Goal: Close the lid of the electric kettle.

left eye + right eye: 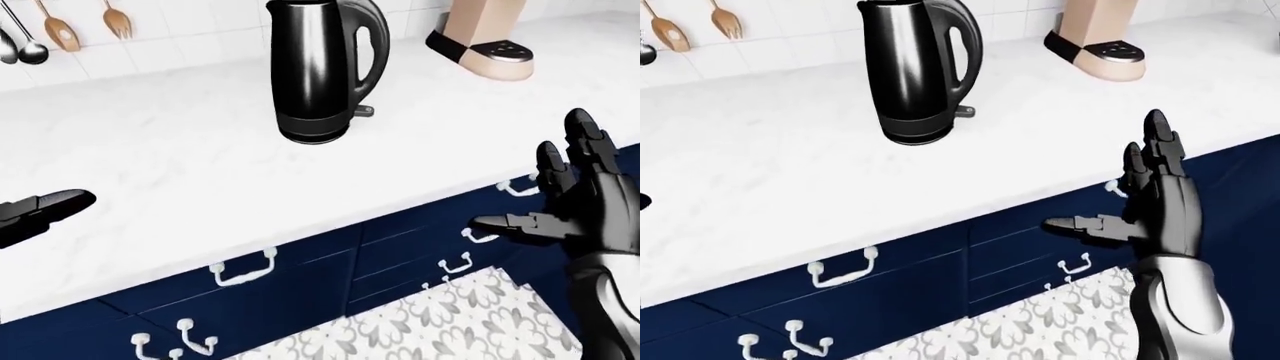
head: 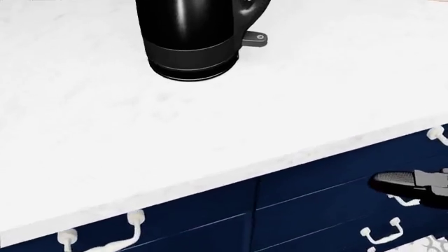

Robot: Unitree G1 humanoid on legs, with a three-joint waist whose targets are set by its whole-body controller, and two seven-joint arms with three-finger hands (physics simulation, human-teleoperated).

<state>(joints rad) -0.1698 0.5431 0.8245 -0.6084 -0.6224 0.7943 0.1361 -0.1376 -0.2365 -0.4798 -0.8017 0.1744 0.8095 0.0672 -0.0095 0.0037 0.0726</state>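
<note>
Where the white counter [image 1: 180, 172] runs across the upper part of the eye views, the black kettle [image 1: 318, 71] stands upright on it, near the tiled wall, its handle toward the view's right and a small grey tab at its base on the same side. Its top is cut off by the edge of the views, so the lid cannot be made out. In the head view only the kettle's lower body and base show, at the top edge.

To the right of the kettle, well apart, a beige appliance [image 1: 482, 41] with a black band sits on the counter. Wooden utensils [image 1: 85, 26] hang on the wall at upper left.

The right hand [image 1: 1145, 206] is raised below the counter edge, before the navy drawers [image 1: 300, 277], fingers close together and holding nothing, the thumb pointing left. The left hand [image 1: 40, 212] shows only as dark fingers at the left edge over the counter; how they stand cannot be told.

White handles [image 1: 243, 268] stud the drawers, and a patterned floor [image 1: 440, 322] lies below.
</note>
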